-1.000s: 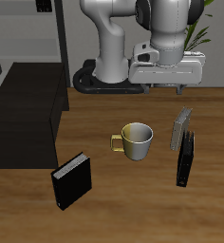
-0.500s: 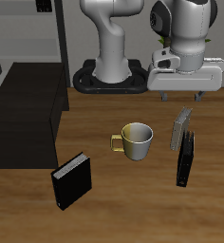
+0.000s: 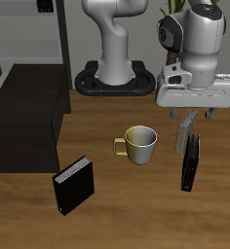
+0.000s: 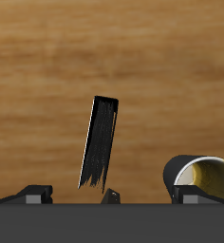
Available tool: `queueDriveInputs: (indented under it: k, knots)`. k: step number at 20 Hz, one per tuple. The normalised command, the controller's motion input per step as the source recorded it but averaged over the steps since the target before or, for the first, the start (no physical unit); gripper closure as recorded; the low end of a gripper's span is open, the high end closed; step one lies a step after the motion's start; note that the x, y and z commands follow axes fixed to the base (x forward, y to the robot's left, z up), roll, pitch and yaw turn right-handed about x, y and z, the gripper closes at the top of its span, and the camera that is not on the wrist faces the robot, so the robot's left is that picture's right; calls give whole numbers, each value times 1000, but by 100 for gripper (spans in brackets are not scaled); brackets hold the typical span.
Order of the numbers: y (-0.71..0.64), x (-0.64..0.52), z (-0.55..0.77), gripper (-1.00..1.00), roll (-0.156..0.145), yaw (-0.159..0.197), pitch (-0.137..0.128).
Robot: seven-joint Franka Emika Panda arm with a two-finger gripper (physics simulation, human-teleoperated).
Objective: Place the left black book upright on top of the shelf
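Now: my hand, fingers apart and empty, has swung from mid-frame over to hang above the left black book at right of frame on the desk. Shelf at far left. Grasp pending; descent looks next.

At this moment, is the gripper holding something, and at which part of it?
Nothing is held. The gripper hangs above the left black book with open fingers, not touching it.

The fingers swung over and lowered toward the left black book
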Motion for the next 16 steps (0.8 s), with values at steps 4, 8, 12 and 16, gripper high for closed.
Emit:
queueDriveInputs:
  k: [4, 8, 12, 16]
  knots:
    - [75, 178, -352, -100, 3, 18, -8]
    - [52, 77, -279, -100, 1, 23, -5]
    - [0, 98, -333, -100, -8, 13, 8]
    - [-5, 45, -294, -100, -3, 2, 14]
